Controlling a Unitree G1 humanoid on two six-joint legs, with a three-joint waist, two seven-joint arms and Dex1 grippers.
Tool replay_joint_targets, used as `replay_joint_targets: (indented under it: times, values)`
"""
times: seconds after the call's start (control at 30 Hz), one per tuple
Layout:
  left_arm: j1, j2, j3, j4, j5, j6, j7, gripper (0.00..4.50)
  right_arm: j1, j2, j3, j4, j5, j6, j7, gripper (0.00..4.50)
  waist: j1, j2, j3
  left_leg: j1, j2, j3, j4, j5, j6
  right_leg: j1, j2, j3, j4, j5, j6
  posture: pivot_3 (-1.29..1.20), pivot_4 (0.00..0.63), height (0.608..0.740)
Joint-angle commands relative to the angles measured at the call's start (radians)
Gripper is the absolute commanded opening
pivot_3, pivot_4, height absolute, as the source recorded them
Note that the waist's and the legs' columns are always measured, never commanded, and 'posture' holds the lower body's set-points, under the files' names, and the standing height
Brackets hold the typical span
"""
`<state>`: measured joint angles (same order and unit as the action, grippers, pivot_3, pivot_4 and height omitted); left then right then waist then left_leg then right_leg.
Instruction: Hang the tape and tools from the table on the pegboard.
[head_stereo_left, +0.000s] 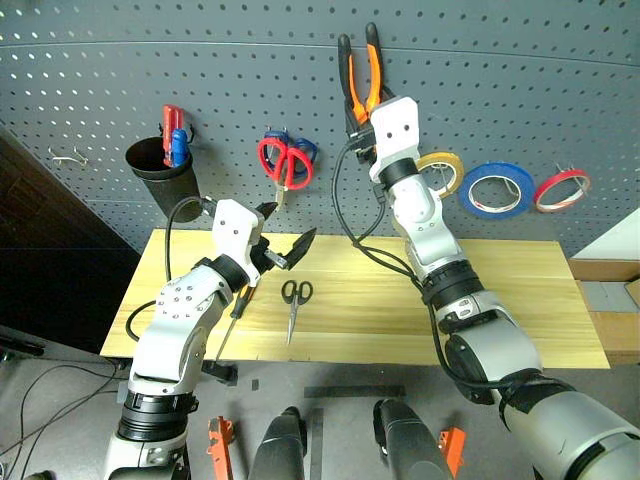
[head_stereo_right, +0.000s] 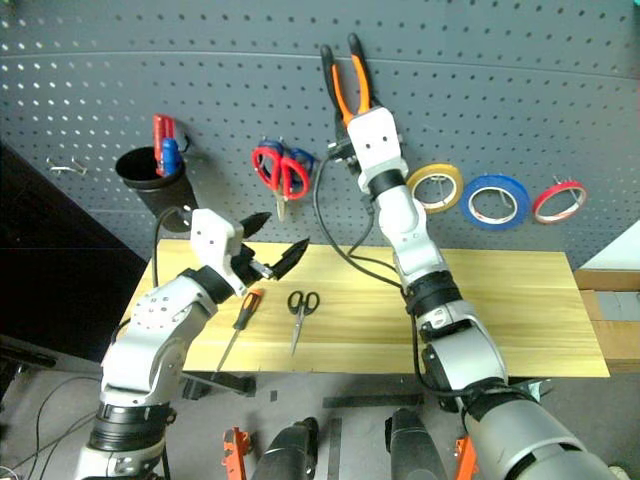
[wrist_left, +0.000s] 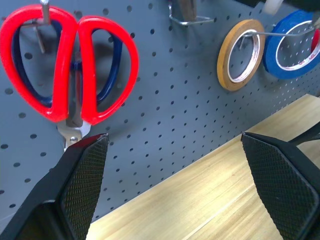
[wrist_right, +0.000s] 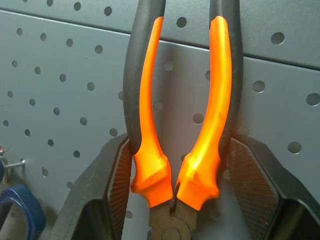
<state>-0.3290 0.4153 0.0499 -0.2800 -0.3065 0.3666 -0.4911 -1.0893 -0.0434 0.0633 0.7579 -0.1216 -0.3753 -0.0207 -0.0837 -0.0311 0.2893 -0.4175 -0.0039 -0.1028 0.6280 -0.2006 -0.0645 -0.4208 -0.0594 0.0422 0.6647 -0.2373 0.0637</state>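
Observation:
My right gripper (head_stereo_left: 363, 128) is raised against the pegboard (head_stereo_left: 520, 80) and shut on the pliers (wrist_right: 150, 110). Its fingers (wrist_right: 117, 185) clamp them near the joint, and the orange-and-black handles (head_stereo_left: 360, 70) point up. The pliers' head is hidden behind the gripper. My left gripper (head_stereo_left: 286, 236) hangs open and empty over the left part of the table (head_stereo_left: 520, 300). Just below it on the wood lie the screwdriver (head_stereo_left: 238, 305) and the small black-looped scissors (head_stereo_left: 294, 300). The blue tape (head_stereo_left: 497, 190) hangs on a pegboard hook to the right.
On the pegboard hang red-handled scissors (head_stereo_left: 285, 160), a yellow tape roll (head_stereo_left: 442, 172) and a red tape roll (head_stereo_left: 561, 190). A black cup (head_stereo_left: 162, 172) holding red and blue tools is at the left. An empty hook (head_stereo_left: 68, 157) is at the far left.

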Motion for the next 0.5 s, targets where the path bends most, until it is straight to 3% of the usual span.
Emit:
replay_joint_targets:
  times: [0.03,0.43,0.5]
  values:
    - [-0.008,0.000,0.014,-0.024,0.003,-0.021,0.005,4.50,-0.008,-0.015,-0.019,0.017,-0.008,-0.036,-0.031,2.57,0.000,0.000,0.000,0.000,0.000,0.000,0.000,0.001,0.000,0.000,0.001,0.000,0.000,0.001,0.000,-0.05,0.235,0.740]
    - [0.018,-0.011,0.001,-0.013,0.020,-0.005,0.027,4.50,0.156,0.009,-0.007,-0.133,0.002,0.123,0.007,2.56,0.001,0.000,0.000,-0.001,0.001,-0.001,-0.002,0.003,0.001,-0.001,0.001,0.000,-0.001,0.002,0.000,-0.06,0.240,0.740]
    - [0.029,-0.014,-0.001,-0.014,0.027,0.008,0.040,4.50,0.177,0.009,-0.003,-0.174,0.003,0.192,0.022,3.27,0.001,0.000,0.000,-0.001,0.001,-0.001,-0.002,0.003,0.001,-0.001,0.001,0.000,-0.001,0.002,0.000,-0.07,0.241,0.740]
